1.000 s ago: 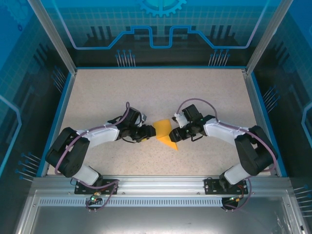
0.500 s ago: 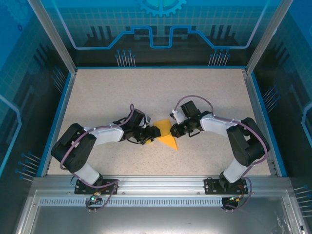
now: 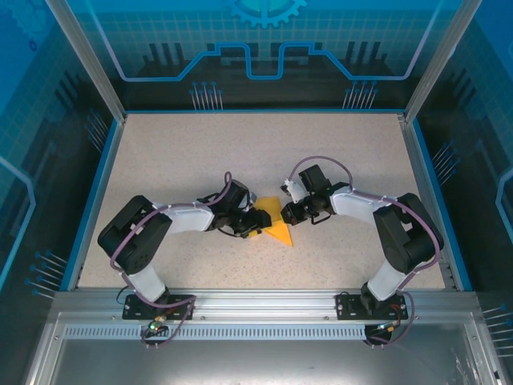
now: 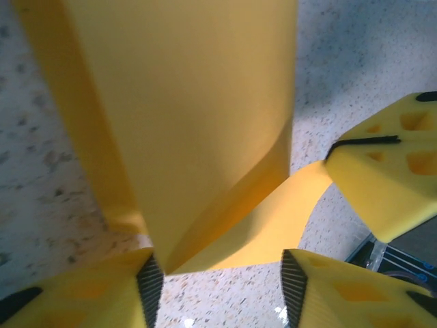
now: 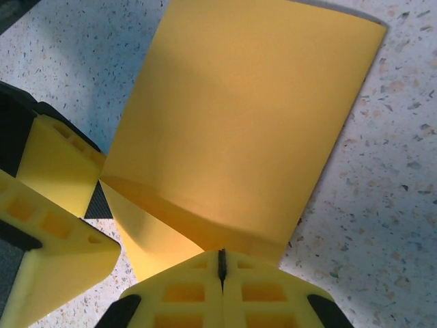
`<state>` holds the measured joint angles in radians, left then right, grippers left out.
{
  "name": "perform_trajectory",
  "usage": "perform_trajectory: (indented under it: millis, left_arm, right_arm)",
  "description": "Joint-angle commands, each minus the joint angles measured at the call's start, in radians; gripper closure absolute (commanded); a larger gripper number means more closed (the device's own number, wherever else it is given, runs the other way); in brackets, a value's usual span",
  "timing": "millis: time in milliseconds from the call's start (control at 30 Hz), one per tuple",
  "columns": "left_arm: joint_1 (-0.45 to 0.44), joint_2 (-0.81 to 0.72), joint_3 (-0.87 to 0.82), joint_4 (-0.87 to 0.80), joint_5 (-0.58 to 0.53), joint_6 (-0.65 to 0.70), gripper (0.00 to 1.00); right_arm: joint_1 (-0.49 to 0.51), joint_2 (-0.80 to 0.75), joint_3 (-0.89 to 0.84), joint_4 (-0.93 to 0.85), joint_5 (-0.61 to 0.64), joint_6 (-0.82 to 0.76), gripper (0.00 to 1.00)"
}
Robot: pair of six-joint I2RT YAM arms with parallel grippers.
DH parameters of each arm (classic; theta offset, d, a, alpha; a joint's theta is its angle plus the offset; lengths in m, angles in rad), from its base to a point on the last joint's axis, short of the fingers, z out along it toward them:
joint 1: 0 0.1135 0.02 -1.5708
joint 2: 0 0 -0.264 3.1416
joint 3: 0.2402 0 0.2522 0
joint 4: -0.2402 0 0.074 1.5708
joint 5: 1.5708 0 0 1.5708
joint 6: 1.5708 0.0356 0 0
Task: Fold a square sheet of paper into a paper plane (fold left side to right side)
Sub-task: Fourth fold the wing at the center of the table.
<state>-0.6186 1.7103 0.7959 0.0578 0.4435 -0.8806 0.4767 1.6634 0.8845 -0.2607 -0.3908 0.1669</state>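
Note:
The square sheet of paper [image 3: 277, 229] is orange-yellow and lies partly folded over itself in the middle of the table. My left gripper [image 3: 257, 218] is at its left edge, and my right gripper [image 3: 287, 212] is at its upper right. In the left wrist view the paper [image 4: 191, 123] rises in a curved flap, and the left gripper [image 4: 218, 270] is open, with the fold's lower corner beside its left pad. In the right wrist view the right gripper [image 5: 222, 258] is shut on the paper's [image 5: 239, 123] near edge. One of the left gripper's fingers [image 5: 61, 205] is just to its left.
The speckled beige table [image 3: 184, 160] is bounded by a blue rim [image 3: 96, 192] and a metal frame. The two arms reach inward and their yellow fingers come within a few centimetres of each other. The right gripper's fingers [image 4: 382, 184] stand close on the right of the left wrist view.
The right gripper has gone from open to shut at the paper's edge. The left arm has slid to the right, further onto the paper, and its jaws have narrowed a little.

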Motion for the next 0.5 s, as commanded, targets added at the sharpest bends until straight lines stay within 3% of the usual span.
perform_trajectory:
  millis: [0,133,333,467]
  left_arm:
    - [-0.009,0.02,0.041,0.022,0.024,-0.005,0.55]
    - [-0.012,0.017,0.049,0.016,0.018,-0.006,0.65]
    - [-0.013,0.002,0.056,0.006,0.016,-0.015,0.69]
    - [-0.013,-0.008,0.063,0.001,0.011,-0.032,0.69]
  right_arm:
    - [-0.019,-0.011,0.001,-0.002,-0.003,-0.006,0.97]
    - [-0.019,-0.019,0.001,-0.003,0.017,-0.006,0.92]
    - [-0.026,-0.156,-0.083,0.018,0.128,0.018,0.58]
    - [-0.012,-0.272,-0.137,0.005,0.167,-0.002,0.52]
